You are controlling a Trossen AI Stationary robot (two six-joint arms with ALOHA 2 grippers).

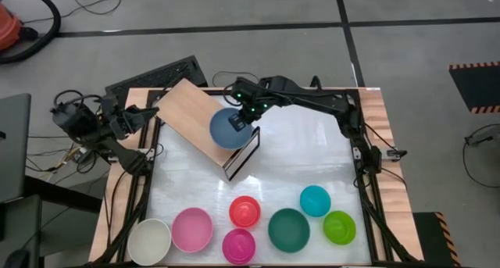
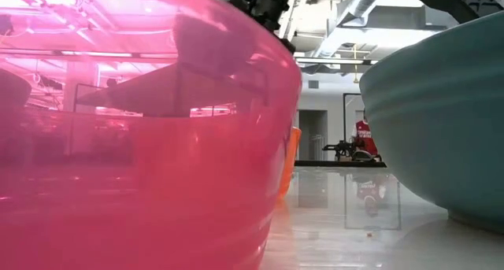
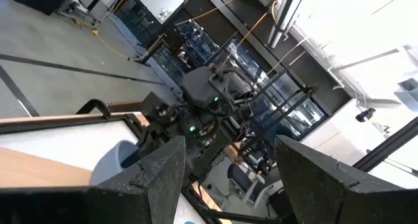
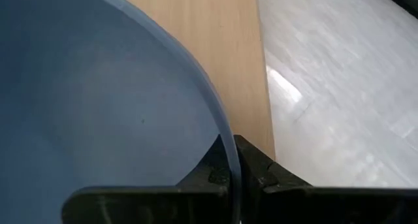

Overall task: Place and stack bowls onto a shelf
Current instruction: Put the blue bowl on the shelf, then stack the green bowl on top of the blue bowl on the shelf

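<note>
The shelf (image 1: pixel 195 112), a light-wood board on a black frame, stands askew at the table's far left. The blue-grey bowl (image 1: pixel 229 130) is over the shelf's near-right end, open side up. My right gripper (image 1: pixel 248 118) is shut on its rim. Whether the bowl rests on the board, I cannot tell. My left gripper (image 1: pixel 147 112) is open and empty, off the shelf's left end, pointing toward it. Seven other bowls sit along the table's near edge: white (image 1: pixel 148 241), light pink (image 1: pixel 192 229), red (image 1: pixel 244 212), magenta (image 1: pixel 238 245), dark green (image 1: pixel 289 229), teal (image 1: pixel 315 200), lime green (image 1: pixel 339 226). My right gripper pinches the blue-grey bowl's rim (image 4: pixel 225 142) on the bowl's far-right side, one finger (image 4: pixel 209 168) inside the bowl and one finger (image 4: pixel 258 165) outside. The fingers come from above and from the far right, slanting down. The bowl is level over the wooden board (image 4: pixel 215 48).
A black keyboard-like slab (image 1: pixel 156 74) lies beyond the shelf's far end. In the low view the magenta bowl (image 2: pixel 142 144) and the dark green bowl (image 2: pixel 441 112) fill the foreground. Bare white table (image 1: pixel 305 151) lies between the shelf and the row of bowls.
</note>
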